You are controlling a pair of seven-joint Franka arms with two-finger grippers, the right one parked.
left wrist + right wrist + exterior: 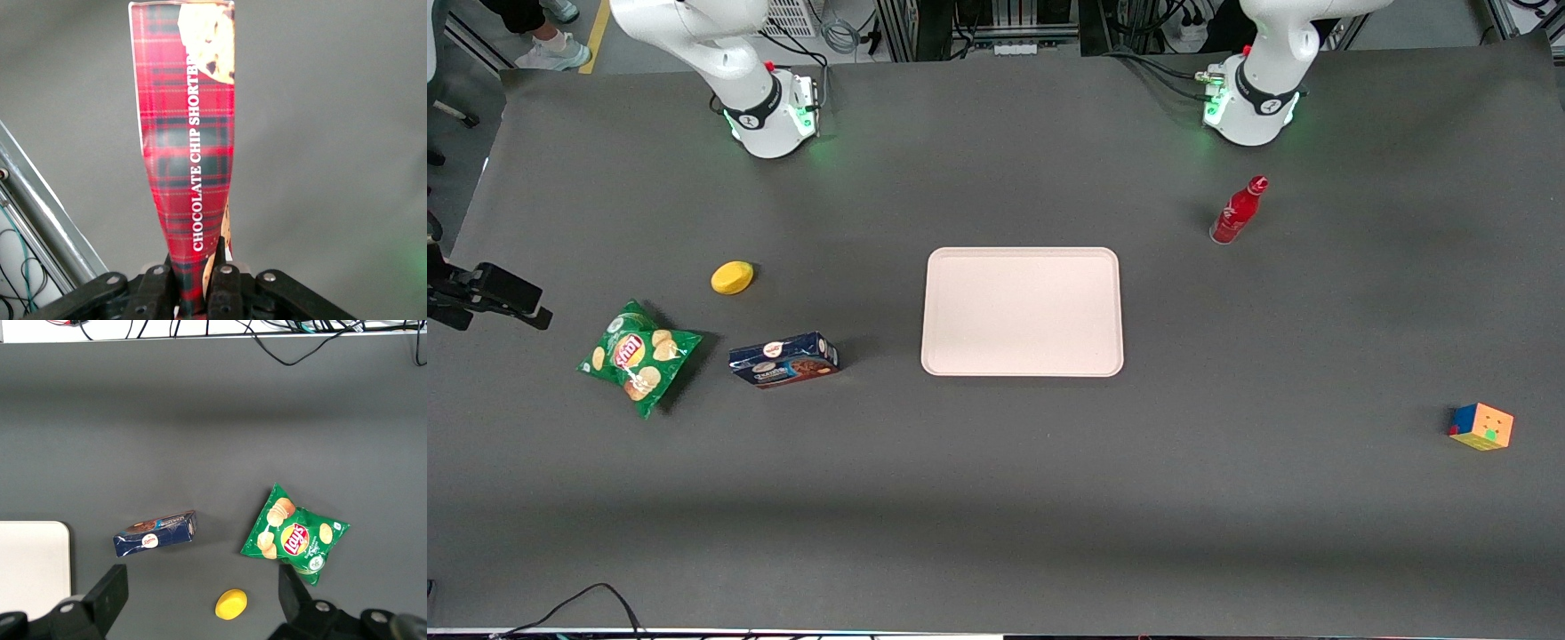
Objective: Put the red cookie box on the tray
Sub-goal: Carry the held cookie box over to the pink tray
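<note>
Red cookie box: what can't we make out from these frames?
- Front view: the red cookie box and the gripper holding it do not show at all, so their place relative to the tray cannot be told.
- Left wrist view: the gripper is shut on the red cookie box; the fingers cover its gripped end, and the edge crops the other end.
- Right wrist view: no box.

Red plaid cookie box, cream tray

Clamped between the fingers of the left gripper above bare tabletop, long red plaid cookie box; mid-table, large pale cream tray, with dark blue cookie carton toward the parked arm's end.
</note>
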